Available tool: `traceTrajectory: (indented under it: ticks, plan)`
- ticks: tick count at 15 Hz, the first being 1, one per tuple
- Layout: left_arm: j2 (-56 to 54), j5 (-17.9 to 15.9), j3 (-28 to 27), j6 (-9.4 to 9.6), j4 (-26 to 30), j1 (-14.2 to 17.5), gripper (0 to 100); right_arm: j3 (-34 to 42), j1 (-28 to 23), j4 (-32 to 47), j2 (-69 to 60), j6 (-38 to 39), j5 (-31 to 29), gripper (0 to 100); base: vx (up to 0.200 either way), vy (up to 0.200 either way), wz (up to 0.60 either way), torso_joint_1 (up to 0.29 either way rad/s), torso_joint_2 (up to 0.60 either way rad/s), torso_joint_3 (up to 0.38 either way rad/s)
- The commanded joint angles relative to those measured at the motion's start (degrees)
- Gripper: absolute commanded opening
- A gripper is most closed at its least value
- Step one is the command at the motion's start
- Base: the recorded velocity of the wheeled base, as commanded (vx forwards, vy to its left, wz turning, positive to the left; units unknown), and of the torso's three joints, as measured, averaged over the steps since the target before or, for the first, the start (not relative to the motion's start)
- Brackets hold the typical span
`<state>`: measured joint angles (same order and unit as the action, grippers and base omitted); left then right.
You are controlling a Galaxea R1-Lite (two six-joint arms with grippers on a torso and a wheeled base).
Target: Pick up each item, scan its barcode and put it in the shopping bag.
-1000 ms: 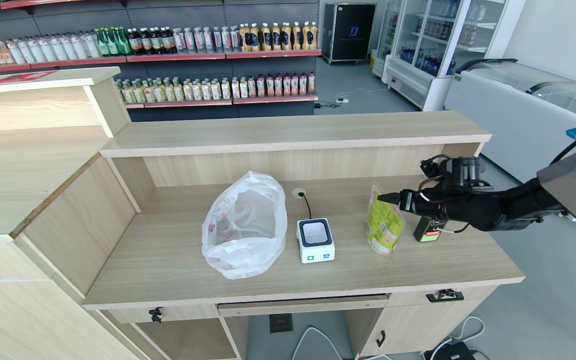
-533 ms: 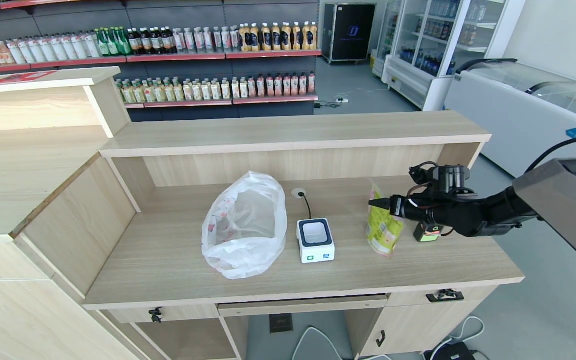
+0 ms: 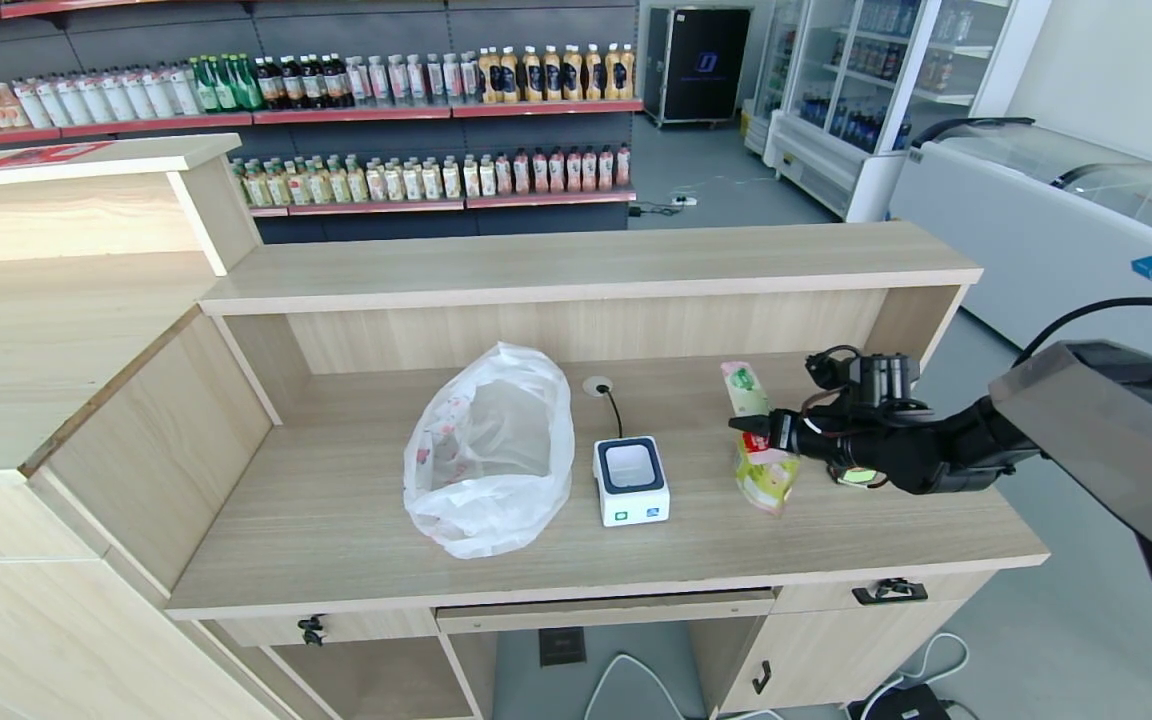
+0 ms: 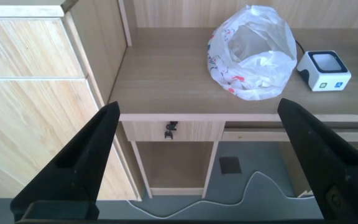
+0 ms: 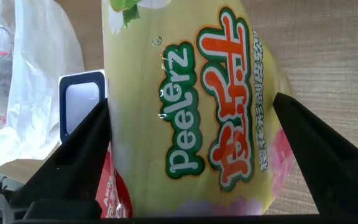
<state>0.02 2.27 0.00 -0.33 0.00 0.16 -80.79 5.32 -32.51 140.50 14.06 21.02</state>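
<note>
Now your shopping bag (image 3: 491, 450) and scanner (image 3: 630, 480) sit on the table (image 3: 336, 520); further right, the snack pouch (image 3: 764, 480) has tipped back as the right gripper (image 3: 744, 428) pushed in, jaws wide astride it, so a grasp looks next.

The worktop (image 3: 336, 520) is pale wood-grain board, matt and smooth. The bag (image 3: 491, 450) is thin, crinkled, translucent white plastic, faintly shiny. The scanner (image 3: 630, 480) is smooth white plastic with a dark glossy window. The pouch (image 3: 766, 478) is glossy printed film.
</note>
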Motion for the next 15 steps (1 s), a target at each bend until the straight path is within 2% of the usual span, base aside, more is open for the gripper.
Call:
traceTrajectory:
  ticks: [1,6,7,12,15]
  plan:
    - [-0.02,0.02,0.00,-0.02,0.00,0.02,100,-0.34,0.31,-0.27,1.27,0.01,0.17,100,0.000,0.000,0.00,0.000,0.00,0.000]
    - [-0.02,0.02,0.00,-0.02,0.00,0.02,100,-0.16,0.31,-3.26,2.94,0.01,1.22,100,0.000,0.000,0.00,0.000,0.00,0.000]
    - [-0.02,0.02,0.00,-0.02,0.00,0.02,100,0.89,0.13,-3.96,2.94,0.01,1.22,0,0.000,0.000,0.00,0.000,0.00,0.000]
    - [-0.02,0.02,0.00,-0.02,0.00,0.02,100,2.83,-0.66,-4.05,2.41,-0.52,0.78,0,0.000,0.000,0.00,0.000,0.00,0.000]
    - [-0.02,0.02,0.00,-0.02,0.00,0.02,100,5.64,-1.01,-5.28,-0.66,-3.95,0.43,0,0.000,0.000,0.00,0.000,0.00,0.000]
